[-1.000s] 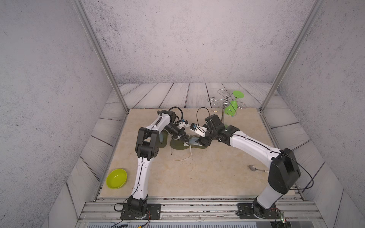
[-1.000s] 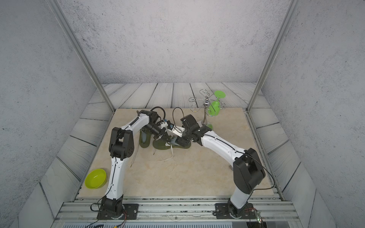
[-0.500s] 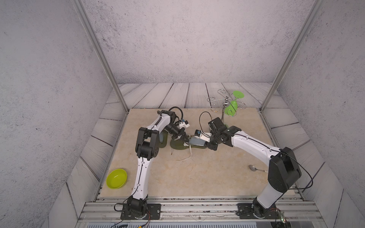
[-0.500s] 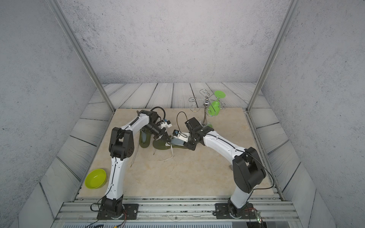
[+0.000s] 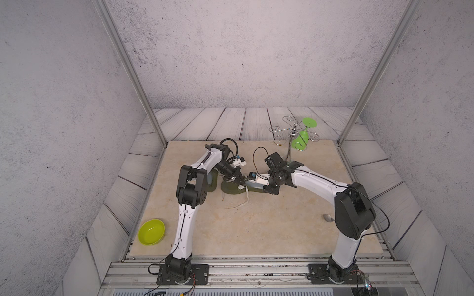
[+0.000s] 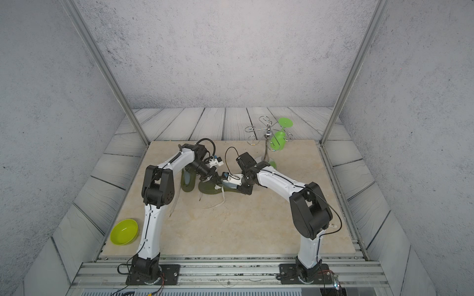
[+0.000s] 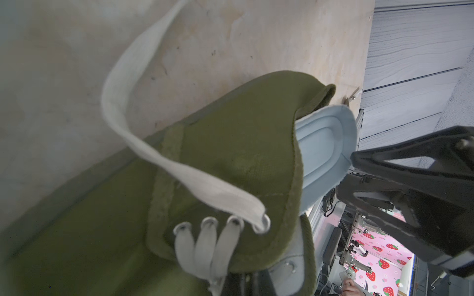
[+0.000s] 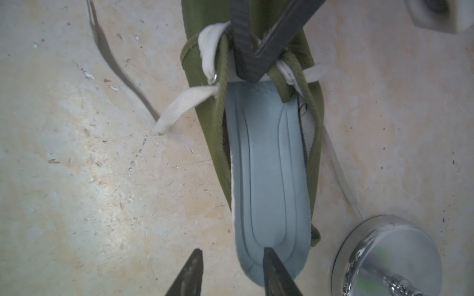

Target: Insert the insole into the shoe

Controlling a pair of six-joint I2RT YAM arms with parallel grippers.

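Pale blue foam insole [image 8: 266, 179] lies mostly inside the olive-green canvas shoe [image 8: 213, 128]. Its heel end juts toward the right gripper [image 8: 232, 249], which is half-parted and empty, one fingertip [image 8: 274, 269] against it. The left gripper [image 8: 250, 69] pinches the shoe's tongue.

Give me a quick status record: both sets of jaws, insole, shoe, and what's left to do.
left gripper: jaws shut on the tongue, lifting it
right gripper: jaws apart, one fingertip over the insole's heel end, nothing clamped
insole: front part inside the shoe, heel end sticking out past the heel
shoe: lying on the table, laces loose
remaining: heel end not yet seated
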